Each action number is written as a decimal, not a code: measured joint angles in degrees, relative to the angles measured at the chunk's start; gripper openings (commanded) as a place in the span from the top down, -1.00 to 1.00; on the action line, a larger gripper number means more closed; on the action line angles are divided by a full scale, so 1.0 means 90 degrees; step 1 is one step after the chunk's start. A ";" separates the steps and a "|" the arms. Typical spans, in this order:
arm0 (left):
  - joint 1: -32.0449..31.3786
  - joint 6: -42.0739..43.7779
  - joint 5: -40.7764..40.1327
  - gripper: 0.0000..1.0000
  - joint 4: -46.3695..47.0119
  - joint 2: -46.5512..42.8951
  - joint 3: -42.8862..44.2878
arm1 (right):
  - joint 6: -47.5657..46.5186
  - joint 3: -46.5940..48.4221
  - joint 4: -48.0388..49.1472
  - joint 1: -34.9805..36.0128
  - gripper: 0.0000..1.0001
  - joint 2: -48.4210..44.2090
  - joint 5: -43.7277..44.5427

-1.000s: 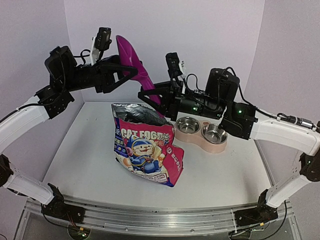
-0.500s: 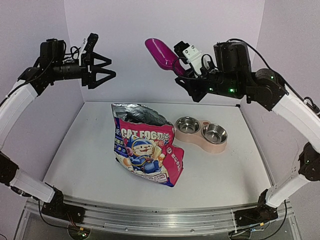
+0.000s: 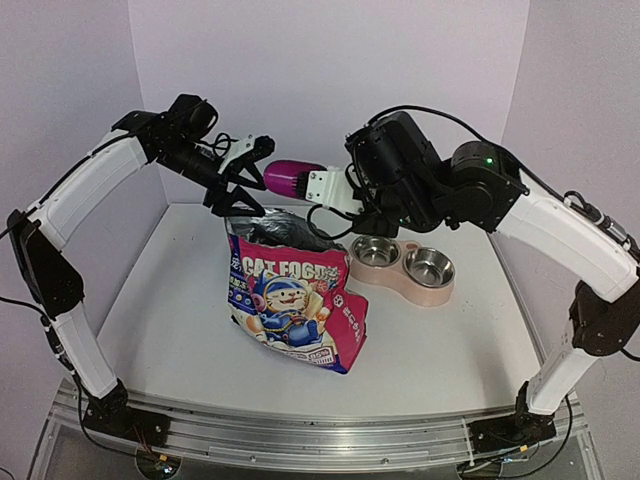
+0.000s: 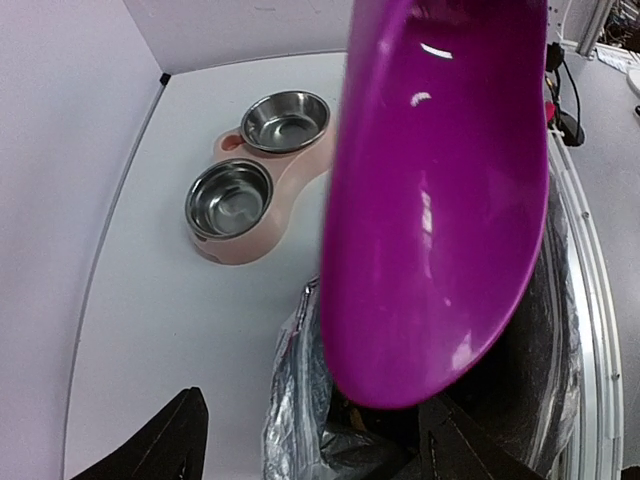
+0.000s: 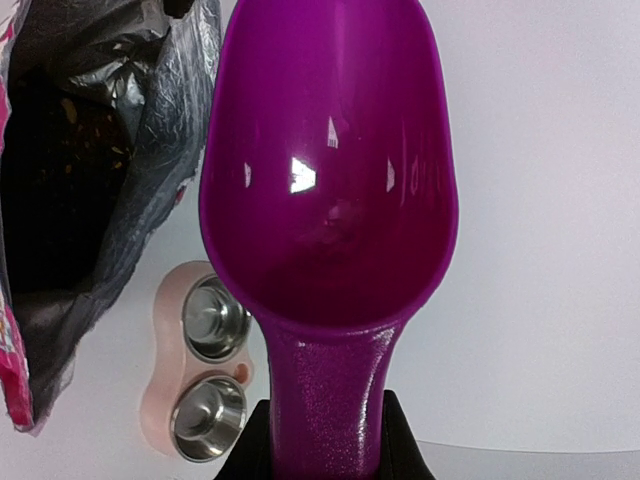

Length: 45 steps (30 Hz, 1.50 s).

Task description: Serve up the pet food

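1. Above a white bench (image 3: 160, 300), the left tool (image 3: 246, 173) hangs with its fingers spread wide. It grips nothing and sits just over the open top of the cat food pouch (image 3: 290, 295).
2. The right tool (image 3: 318, 187) is pinching the handle of a magenta scoop (image 3: 288, 177). The scoop's bowl reaches toward the left tool, above the pouch's mouth.
3. The pet food (image 5: 72, 135) is inside the pouch. The right wrist view catches brown specks of kibble deep in the dark, foil-lined interior.
4. The pouch stands near the middle of the bench with its silver-lined top gaping. Its printed cartoon-cat face is turned toward the arms' bases.
5. A pink double-bowl feeder (image 3: 405, 270) rests on the bench near the pouch, on its right and not touching it. Its two steel bowls show bare metal.
6. The frames do not settle whether the left tool's fingers touch the pouch's foil rim.
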 measured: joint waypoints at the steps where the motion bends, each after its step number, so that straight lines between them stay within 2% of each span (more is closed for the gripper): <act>1: -0.0056 0.0097 -0.0029 -0.31 -0.0085 0.0046 0.0019 | -0.0178 0.0031 0.0010 0.0036 1.00 0.0004 0.0115; 5: -0.0142 0.0395 -0.0203 -0.16 -0.0425 0.0212 0.0004 | -0.0721 0.0028 0.0008 0.0129 1.00 0.0006 0.0497; 11: -0.0144 0.0425 -0.0588 0.09 -0.0290 0.0239 -0.0157 | -0.1221 0.0013 -0.0023 0.0211 1.00 0.0026 0.0769; 19: -0.0144 0.0442 -0.0848 0.96 -0.0149 0.0442 -0.0192 | -0.1666 -0.0043 -0.0004 0.0427 1.00 0.0224 0.0803; 20: -0.0144 0.0483 -0.0856 1.00 -0.0141 0.0441 -0.0236 | -0.1696 -0.0060 -0.0007 0.0454 1.00 0.0245 0.0805; 27: -0.0150 0.0525 -0.0896 1.00 0.0259 0.0182 -0.0701 | -0.1878 -0.0070 0.0005 0.0528 1.00 0.0544 0.0810; 34: -0.0636 0.0041 -0.1362 1.00 0.1032 -0.0860 -0.1703 | -0.1986 0.0150 0.0025 0.0555 1.00 0.1283 0.0883; 40: -0.0864 -0.0574 -0.1693 1.00 0.0935 -0.1091 -0.1769 | -0.2027 0.0172 0.0022 0.0566 1.00 0.1517 0.0963; 45: -0.1380 -0.1025 -0.2291 1.00 0.0801 -0.1175 -0.1724 | -0.2094 0.0330 0.0038 0.0620 1.00 0.1706 0.0971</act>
